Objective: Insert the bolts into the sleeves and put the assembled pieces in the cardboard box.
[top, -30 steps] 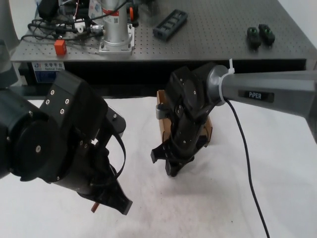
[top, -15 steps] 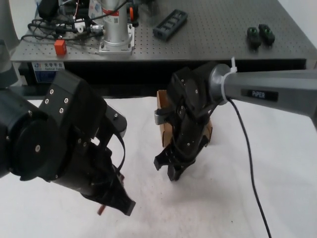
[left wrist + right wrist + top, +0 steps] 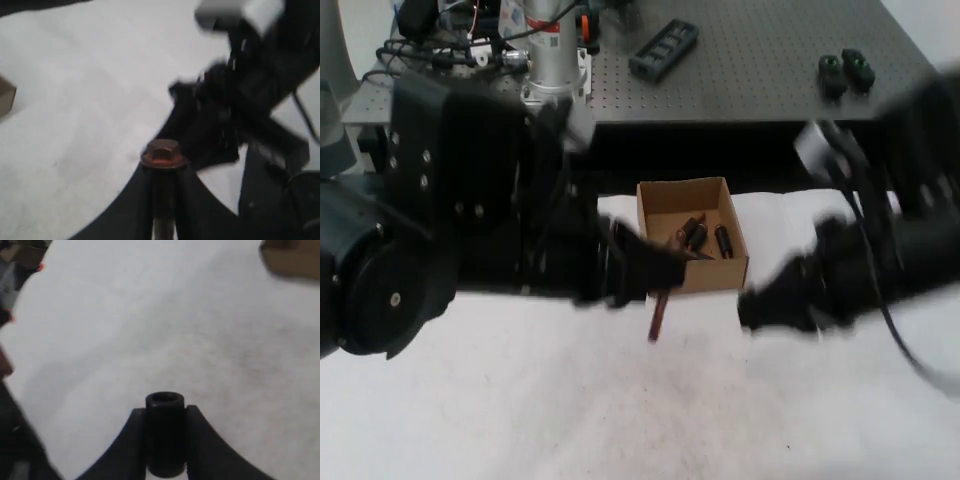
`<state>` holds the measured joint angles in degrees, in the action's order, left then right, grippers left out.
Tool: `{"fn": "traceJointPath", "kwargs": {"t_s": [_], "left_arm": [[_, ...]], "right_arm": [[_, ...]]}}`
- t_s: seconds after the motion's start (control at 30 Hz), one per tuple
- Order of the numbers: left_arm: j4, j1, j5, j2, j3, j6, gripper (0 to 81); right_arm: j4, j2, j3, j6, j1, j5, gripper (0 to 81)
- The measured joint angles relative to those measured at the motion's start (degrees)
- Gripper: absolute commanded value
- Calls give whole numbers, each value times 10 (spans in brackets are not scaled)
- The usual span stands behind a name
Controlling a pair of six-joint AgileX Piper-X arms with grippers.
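High view: the left gripper [image 3: 660,280] juts toward 3 o'clock from its bulky arm. It is clenched on a rusty-brown bolt [image 3: 656,316], which hangs at about 7 o'clock of the cardboard box [image 3: 718,274], just beside its front wall. The box stands open on the white cloth [image 3: 620,420], with a few dark assembled pieces [image 3: 722,241] lying inside. The right gripper [image 3: 752,306], blurred, sits at about 4 o'clock of the box near its corner. It points toward 9 o'clock at the bolt and is apart from it.

In the left wrist view, the left gripper [image 3: 163,169] pinches the bolt [image 3: 163,154] by the shank. The flanged hex head stands clear of the fingertips, and the other arm's dark gripper [image 3: 215,120] lies beyond.

In the right wrist view, the right gripper [image 3: 165,415] grasps a black sleeve [image 3: 165,440]. The sleeve's open bore pokes past the fingertips over the cloth [image 3: 150,315].
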<state>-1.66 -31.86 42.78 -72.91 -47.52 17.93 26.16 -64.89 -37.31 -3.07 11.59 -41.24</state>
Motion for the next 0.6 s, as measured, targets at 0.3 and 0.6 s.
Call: {"fn": "traceJointPath", "kwargs": {"t_s": [0.3, 0.6], "left_arm": [[114, -6, 8, -7, 0, 104, 7], [114, -7, 14, -15, 1, 121, 7]], "right_arm": [[-411, 29, 142, -228, 118, 11, 8], [-511, 29, 142, -272, 118, 52, 8]]}}
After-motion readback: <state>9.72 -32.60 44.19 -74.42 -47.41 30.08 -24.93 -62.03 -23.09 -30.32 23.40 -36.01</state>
